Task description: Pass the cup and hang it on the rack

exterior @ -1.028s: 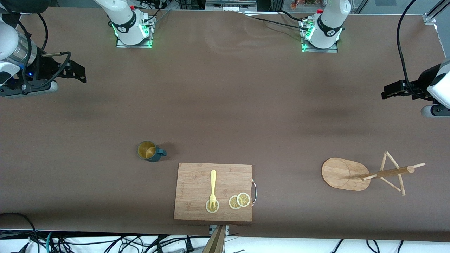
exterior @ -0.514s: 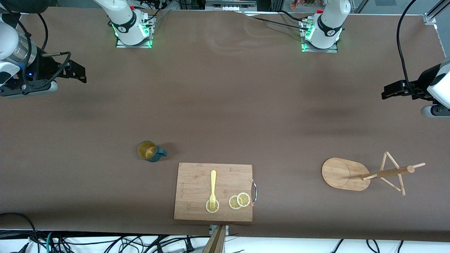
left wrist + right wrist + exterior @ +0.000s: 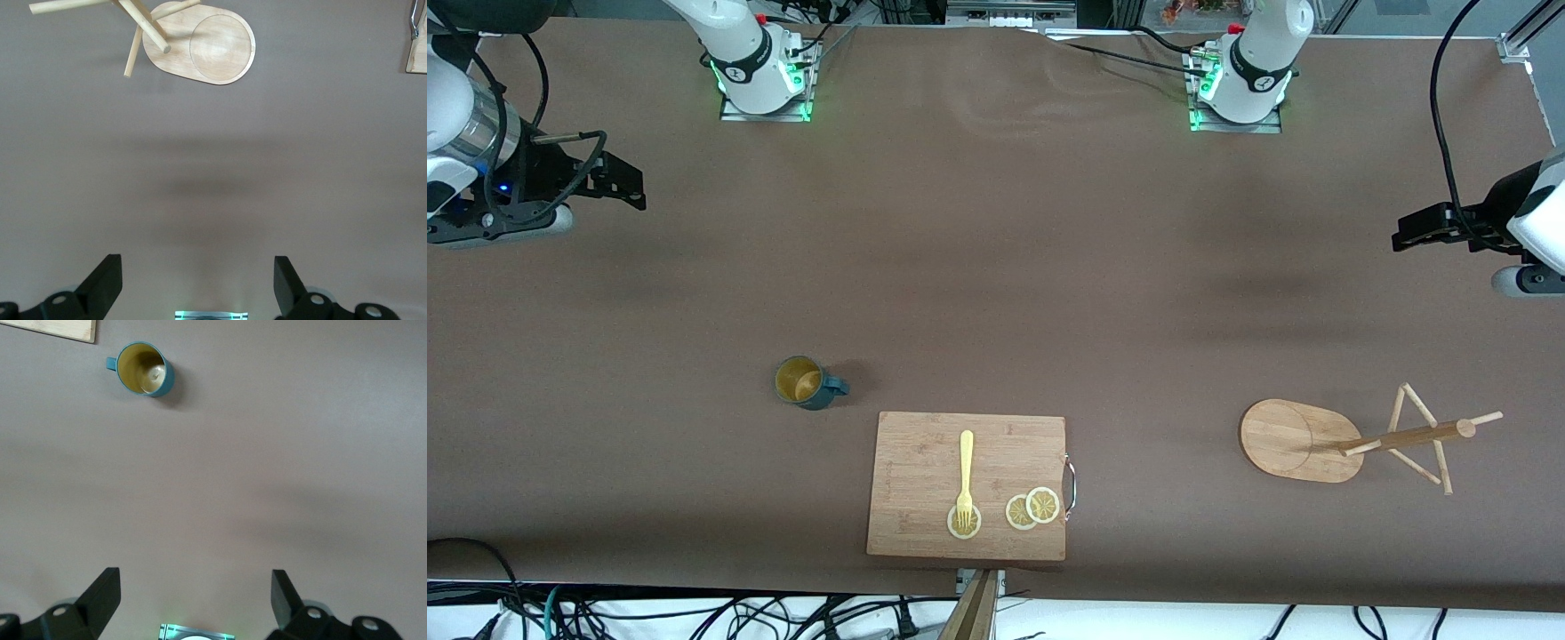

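In the front view, the cutting board [image 3: 967,486] lies near the camera's edge of the brown table [image 3: 996,267] and serves as the landmark. On it rest a yellow fork [image 3: 965,478] and three lemon slices [image 3: 1032,508], the fork's tines on one slice. The cup [image 3: 804,382] stands upright on the table just off the board's corner, toward the right arm's end and slightly farther from the camera than the board, its handle pointing toward the board's side. The rack [image 3: 1303,440] stands well apart from the board toward the left arm's end, its oval base flat on the table. The right gripper [image 3: 618,182] hangs in the air over the right arm's end of the table, fingers spread wide and empty. The left gripper [image 3: 1418,229] hangs over the left arm's end, likewise wide and holding nothing.

In the left wrist view, the left gripper [image 3: 199,287] shows two dark fingers [image 3: 107,283] set wide apart over bare table, with the rack [image 3: 207,43] and a corner of the cutting board [image 3: 417,57] in sight.

In the right wrist view, the right gripper [image 3: 195,603] is also spread wide over bare table; the cup [image 3: 143,369] stands near the corner of the cutting board [image 3: 57,329], its yellowish inside showing.
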### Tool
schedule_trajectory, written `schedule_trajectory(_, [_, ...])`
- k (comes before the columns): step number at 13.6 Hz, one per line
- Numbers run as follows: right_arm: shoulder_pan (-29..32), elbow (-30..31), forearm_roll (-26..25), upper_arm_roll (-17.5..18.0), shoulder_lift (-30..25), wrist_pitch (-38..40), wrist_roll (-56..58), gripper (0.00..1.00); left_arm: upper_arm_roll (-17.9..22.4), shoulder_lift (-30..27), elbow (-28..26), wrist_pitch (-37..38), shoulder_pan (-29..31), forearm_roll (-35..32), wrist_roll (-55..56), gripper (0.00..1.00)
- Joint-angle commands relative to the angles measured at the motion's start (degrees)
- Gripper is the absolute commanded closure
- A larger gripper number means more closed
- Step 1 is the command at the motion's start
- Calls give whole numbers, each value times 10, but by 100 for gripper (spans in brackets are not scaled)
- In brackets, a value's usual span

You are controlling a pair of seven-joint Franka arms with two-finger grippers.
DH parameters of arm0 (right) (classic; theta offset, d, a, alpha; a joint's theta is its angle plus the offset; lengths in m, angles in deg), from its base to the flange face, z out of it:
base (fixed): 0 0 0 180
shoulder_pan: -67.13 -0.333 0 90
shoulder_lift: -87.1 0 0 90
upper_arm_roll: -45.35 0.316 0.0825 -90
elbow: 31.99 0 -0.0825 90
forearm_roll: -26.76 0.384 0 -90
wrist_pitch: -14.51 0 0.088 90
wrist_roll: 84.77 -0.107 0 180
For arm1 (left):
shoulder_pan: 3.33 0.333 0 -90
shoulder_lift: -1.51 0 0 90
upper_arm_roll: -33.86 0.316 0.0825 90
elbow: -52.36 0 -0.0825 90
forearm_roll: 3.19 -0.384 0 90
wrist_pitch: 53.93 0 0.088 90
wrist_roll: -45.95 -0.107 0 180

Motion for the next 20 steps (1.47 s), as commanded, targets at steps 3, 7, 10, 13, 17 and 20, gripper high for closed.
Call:
schedule_trajectory(3, [1,-13,-7,3,5,6,-7,0,-3,-4,0,4,3,-3,2,0])
schedule_trajectory(7, [1,-12,-17,3,5,5,-6,0,-3,-4,0,3,3,-3,2,0])
schedule_trajectory(10, [4,-13,-17,2,12,-8,-8,0,-2,-4,0,4,3,-3,2,0])
schedule_trajectory(13, [3,-13,-18,2,20,-20,-7,0,-3,-4,-1,4,3,-3,2,0])
schedule_trajectory(17, [2,-13,-19,3,43,-20,-8,0,-3,-4,0,3,3,-3,2,0])
schedule_trajectory(20, [-8,-13,-20,6,51,-28,-1,0,-2,-4,0,3,3,-3,2,0])
